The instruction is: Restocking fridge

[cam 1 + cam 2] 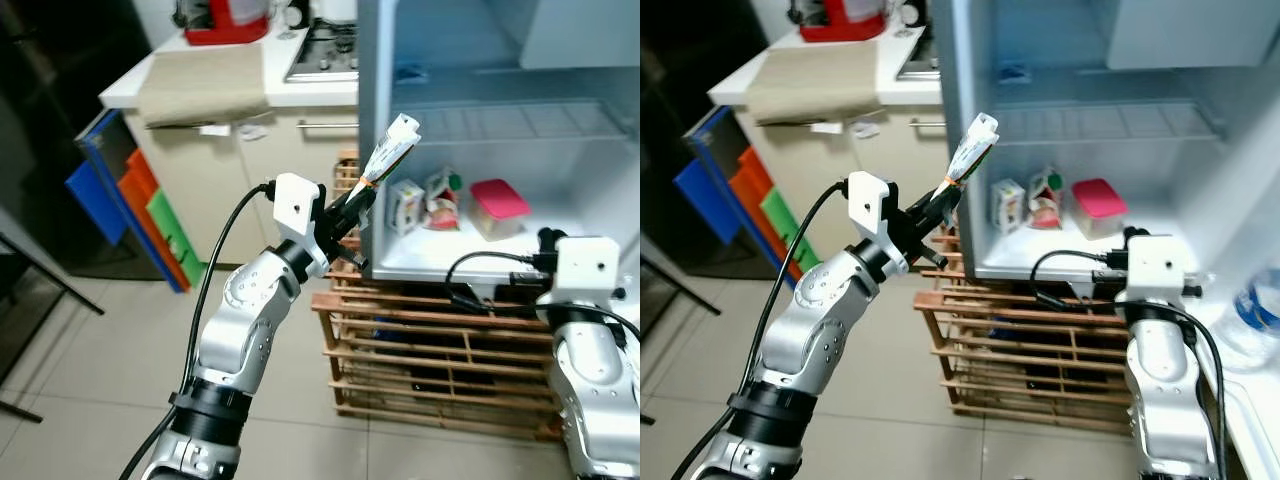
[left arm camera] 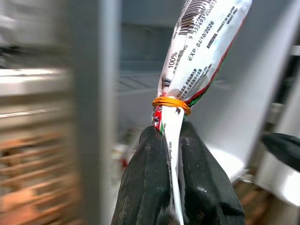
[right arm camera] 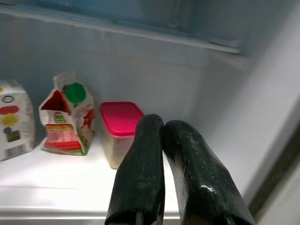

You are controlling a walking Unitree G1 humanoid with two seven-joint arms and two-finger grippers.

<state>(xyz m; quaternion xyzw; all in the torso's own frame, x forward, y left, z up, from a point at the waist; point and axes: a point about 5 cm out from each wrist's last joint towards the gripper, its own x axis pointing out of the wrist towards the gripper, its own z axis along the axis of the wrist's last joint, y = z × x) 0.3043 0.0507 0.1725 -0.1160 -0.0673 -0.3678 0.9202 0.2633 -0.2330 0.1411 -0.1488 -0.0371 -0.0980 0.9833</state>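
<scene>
Indoors, tiled floor (image 1: 90,350), open fridge (image 1: 470,265), left pincer (image 2: 173,154) clamped on packet (image 2: 199,51), right pincer (image 3: 161,140) together.

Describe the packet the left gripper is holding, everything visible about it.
The packet is a white plastic pouch with black print, a barcode, an expiry date, and red and green colour along one edge. An orange rubber band cinches it partway up, so it is narrow below and fuller above. The left gripper is shut on its narrow lower end, holding it tilted upward just outside the open fridge, by its left wall.
</scene>
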